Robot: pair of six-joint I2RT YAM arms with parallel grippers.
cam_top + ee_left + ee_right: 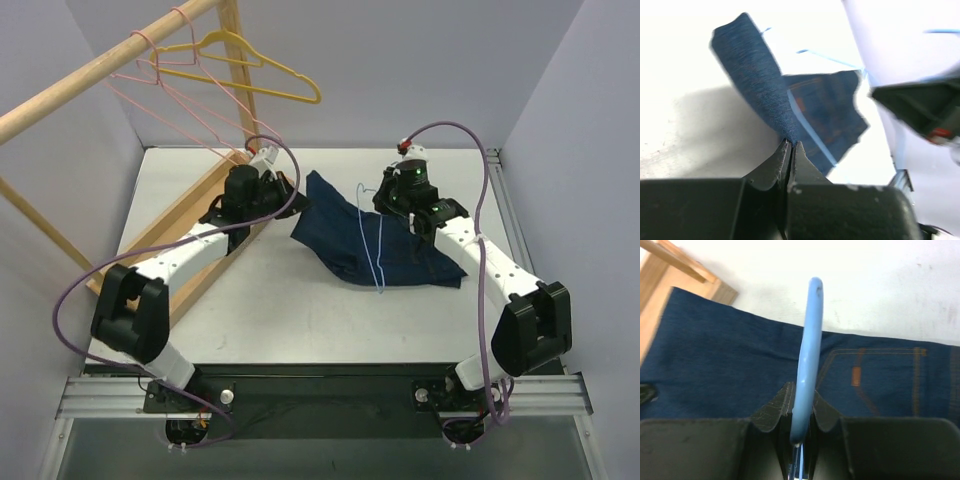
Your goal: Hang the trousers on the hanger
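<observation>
The dark navy trousers lie folded at mid table, one end lifted at the left. The light-blue wire hanger stands across them, its bar down at the cloth's near edge. My left gripper is shut on the trousers' lifted end, seen as a blue cloth flap rising from my closed jaws. My right gripper is shut on the hanger's hook, held upright over the denim with its orange stitching.
A wooden clothes rack stands at the back left, carrying pink wire hangers and a yellow hanger. Its wooden base lies along the table's left side, beside my left arm. Walls close in left, right and behind.
</observation>
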